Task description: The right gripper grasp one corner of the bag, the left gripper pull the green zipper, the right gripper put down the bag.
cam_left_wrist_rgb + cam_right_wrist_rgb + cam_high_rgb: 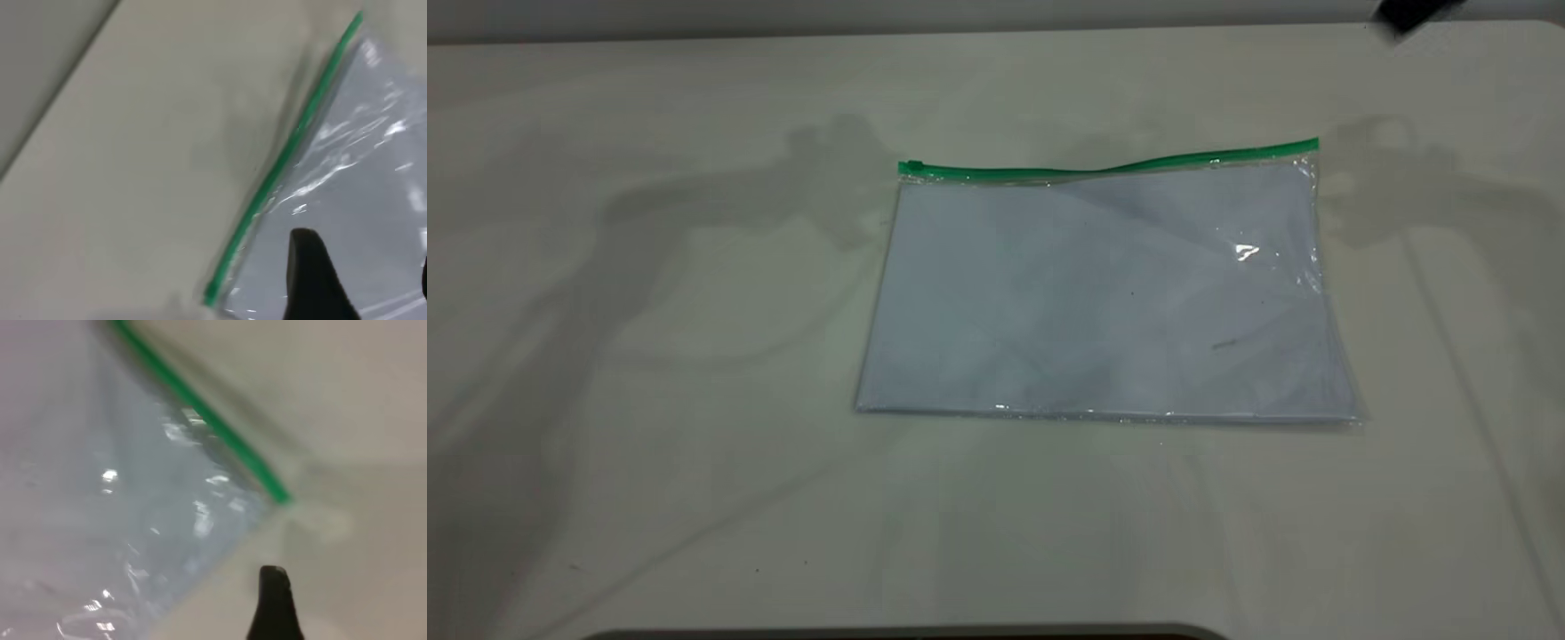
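The bag (1103, 293) lies flat mid-table, a clear pouch with white paper inside. The green zipper (1112, 165) runs along its far edge, with the slider tab (911, 167) at the left end. Only a tip of my right gripper shows in the exterior view, besides the shadows of both. In the left wrist view my left gripper (367, 283) hangs open over the bag (360, 200), beside the zipper (280, 160). In the right wrist view one fingertip (273, 587) of my right gripper (353, 613) shows over bare table, just off the corner of the bag (280, 497); its partner is out of frame, well apart.
The pale table (649, 444) spreads wide on every side of the bag. A black piece of the right arm (1409, 13) pokes in at the far right corner. The table's far edge (60, 93) shows in the left wrist view.
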### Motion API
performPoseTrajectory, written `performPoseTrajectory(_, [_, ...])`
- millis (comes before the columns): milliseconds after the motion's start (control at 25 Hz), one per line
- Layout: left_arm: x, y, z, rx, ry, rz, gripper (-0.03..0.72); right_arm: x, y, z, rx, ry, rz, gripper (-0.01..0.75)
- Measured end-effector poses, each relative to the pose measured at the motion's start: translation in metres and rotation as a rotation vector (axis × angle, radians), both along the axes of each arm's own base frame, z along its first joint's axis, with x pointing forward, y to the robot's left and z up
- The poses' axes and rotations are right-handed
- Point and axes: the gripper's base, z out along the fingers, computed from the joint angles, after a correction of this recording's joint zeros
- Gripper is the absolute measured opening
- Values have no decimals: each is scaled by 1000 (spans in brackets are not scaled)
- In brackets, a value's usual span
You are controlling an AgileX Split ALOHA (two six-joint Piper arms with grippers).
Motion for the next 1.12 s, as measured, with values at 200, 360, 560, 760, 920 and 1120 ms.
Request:
performPoseTrajectory(200, [-42, 11, 94, 36, -31, 71, 460, -42, 5, 110, 49, -40, -86, 521])
performPoseTrajectory(360, [-88, 27, 159, 72, -28, 191, 460, -95, 14, 181, 108, -24, -118, 492])
performPoseTrajectory(560, [-149, 48, 220, 101, -60, 337, 460, -151, 16, 246, 150, -124, -221, 488])
performPoseTrajectory(760, [-196, 71, 250, 121, -106, 558, 460, -212, 17, 291, 192, -260, -301, 488])
performPoseTrajectory(920, [-242, 89, 251, 166, -134, 664, 460, -264, 18, 296, 193, -312, -317, 488])
performPoseTrajectory(1120, [-300, 107, 219, 231, -105, 723, 460, -313, 15, 262, 155, -269, -379, 488])
